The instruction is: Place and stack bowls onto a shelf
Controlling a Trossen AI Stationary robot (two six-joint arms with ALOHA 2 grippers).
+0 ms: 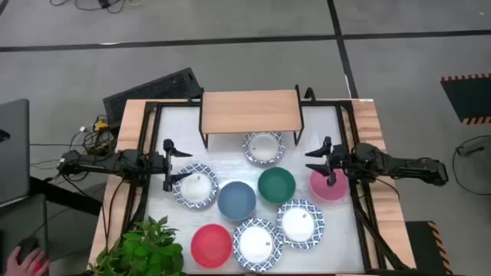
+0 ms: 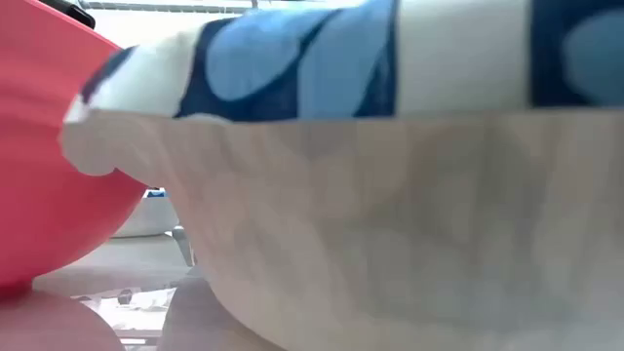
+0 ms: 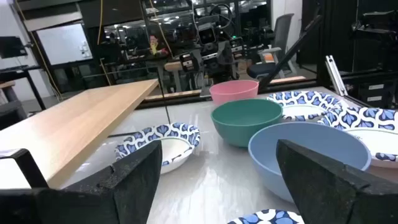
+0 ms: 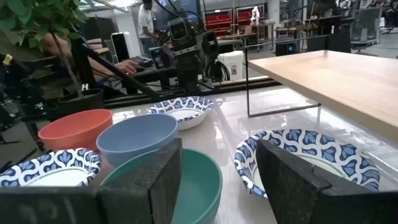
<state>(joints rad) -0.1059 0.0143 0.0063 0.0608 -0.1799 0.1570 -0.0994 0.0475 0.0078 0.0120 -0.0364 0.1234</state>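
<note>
The shelf (image 1: 249, 111) stands at the table's far middle, its wooden top on thin black legs. One patterned bowl (image 1: 264, 147) sits just in front of it, partly under its edge. The other bowls rest on the table: patterned (image 1: 195, 187), blue (image 1: 236, 199), green (image 1: 276, 185), pink (image 1: 330, 184), patterned (image 1: 301, 222), patterned (image 1: 258, 243), red (image 1: 211, 245). My left gripper (image 1: 167, 165) is open over the left patterned bowl's left rim. My right gripper (image 1: 326, 162) is open over the pink bowl's far rim. In the low view, a patterned bowl (image 2: 409, 195) and the red bowl (image 2: 49, 146) fill the picture.
A potted plant (image 1: 146, 249) stands at the table's near left corner. A dark flat device (image 1: 153, 88) lies beyond the far left corner. A person's hand (image 1: 27, 264) shows at the left edge. The shelf top (image 3: 81, 118) is bare. People and desks fill the room behind.
</note>
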